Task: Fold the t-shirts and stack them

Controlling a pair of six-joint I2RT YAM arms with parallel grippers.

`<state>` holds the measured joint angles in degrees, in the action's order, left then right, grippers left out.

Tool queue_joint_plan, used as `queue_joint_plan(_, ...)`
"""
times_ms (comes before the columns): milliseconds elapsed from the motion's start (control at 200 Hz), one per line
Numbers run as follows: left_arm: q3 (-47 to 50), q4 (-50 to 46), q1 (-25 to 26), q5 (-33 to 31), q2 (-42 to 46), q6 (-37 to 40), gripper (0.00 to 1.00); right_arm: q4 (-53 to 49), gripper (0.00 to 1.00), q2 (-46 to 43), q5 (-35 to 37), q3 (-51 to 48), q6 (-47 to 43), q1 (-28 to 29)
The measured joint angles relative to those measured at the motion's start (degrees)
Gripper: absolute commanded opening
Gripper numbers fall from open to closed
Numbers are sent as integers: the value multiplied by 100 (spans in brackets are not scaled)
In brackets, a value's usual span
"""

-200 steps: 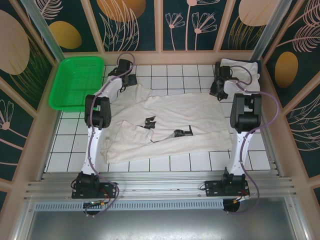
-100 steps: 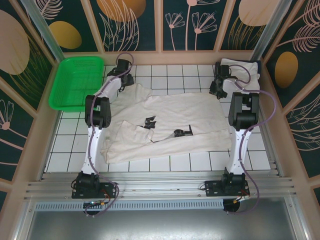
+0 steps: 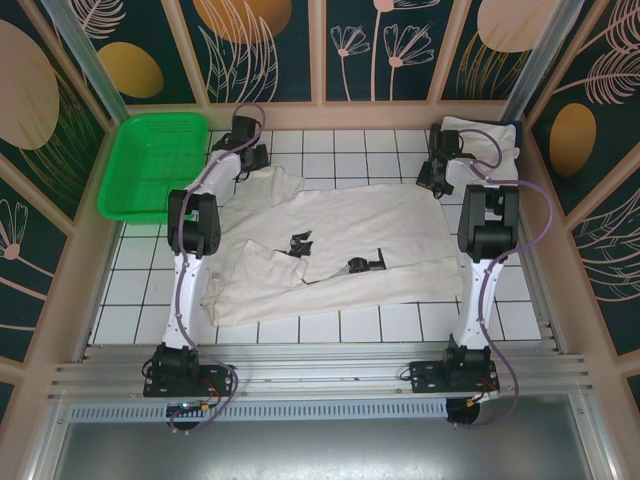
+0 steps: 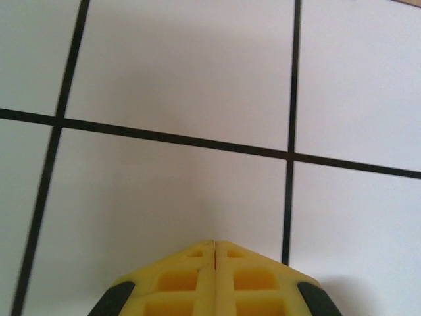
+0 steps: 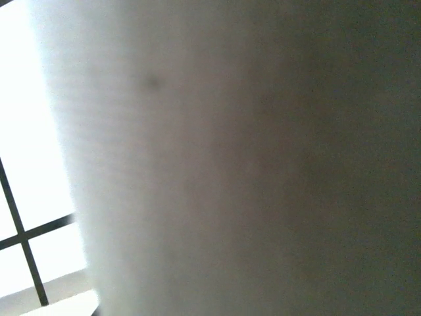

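**Both claws closed near the far edge of the spread shirt**

The spread t-shirt lies across the middle of the tiled table. Its long run goes left to right, with the near hem sagging toward the arm bases and a rumpled flap doubled over at the near left. A second, folded t-shirt sits tucked in the far right corner, just beyond the spread one, and that looks like the start of the stack.

Now the tools. The left gripper is down at the shirt's far left corner and the right gripper at its far right corner, so each arm has the corner on its own side. From both claws the whole cloth stretches toward the near side.

On the left wrist camera the yellow fingers are pressed flat together over bare tile. That claw is clenched, but I can't see any cloth between the pads. On the right wrist camera pale fabric hangs blurred right against the lens with a sliver of tile at the left. That claw is closed too, though I can't confirm it has the shirt.

My read is that the far edge gets drawn toward the near hem, across the short way. If the left claw has missed the cloth, the shirt will skew. The green basket sits idle at the far left.
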<state>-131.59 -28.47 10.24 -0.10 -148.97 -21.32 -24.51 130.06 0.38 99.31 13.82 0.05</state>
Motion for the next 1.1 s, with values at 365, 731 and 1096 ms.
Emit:
queue_joint_plan(365, 2583, 352, -50, 243, 3303, 133, 0, 334, 0, -1097, -179, -1274, -46, -37)
queue_joint_plan(731, 4481, 931, -50, 457, 4629, 4, 0, 520, 2, -1309, -345, -1401, -203, -39)
queue_joint_plan(1096, 4360, 942, -50, 568, 4229, 9, 0, 264, 39, -667, -350, -774, -553, -229)
